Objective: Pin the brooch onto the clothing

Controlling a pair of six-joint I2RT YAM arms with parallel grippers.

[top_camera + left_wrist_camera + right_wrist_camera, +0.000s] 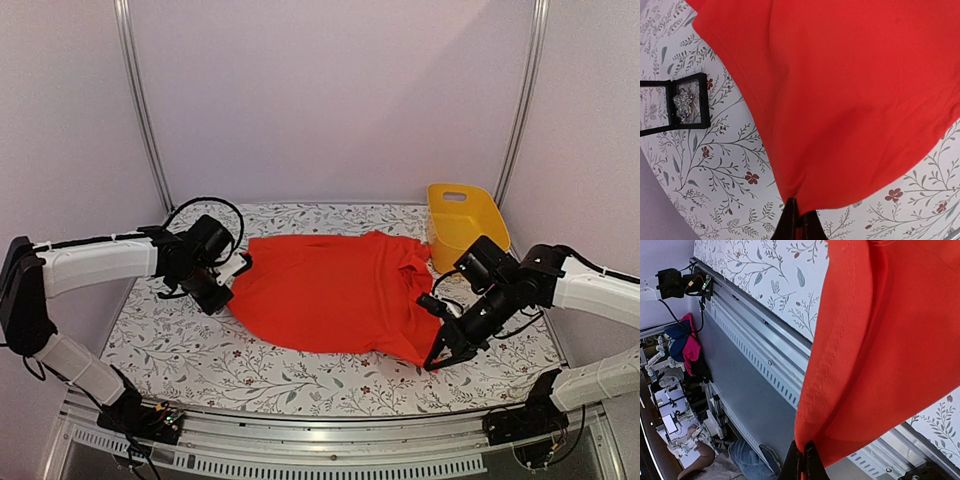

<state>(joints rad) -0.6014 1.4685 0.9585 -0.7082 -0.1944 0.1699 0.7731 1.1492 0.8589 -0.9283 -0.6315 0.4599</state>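
Left end effector (236, 268) is pressed together on the left edge of the bright red-orange T-shirt (335, 290). In the left wrist view its dark fingertips (790, 222) pinch a point of fabric right at the bottom of the picture. Over to the right end effector (438, 358): it is clamped too, nipping the near right corner of the red-orange T-shirt along a stitched hem, with the metal front rail (765, 355) showing behind it. The shirt lies spread across the floral-patterned tabletop (300, 375) between the two arms. The tiny glittery silver brooch (682, 102) sits in a small black square box (703, 100), lid open, on the tabletop just beside the shirt's edge. A yellow plastic basket (465, 225) stands at the far right corner.
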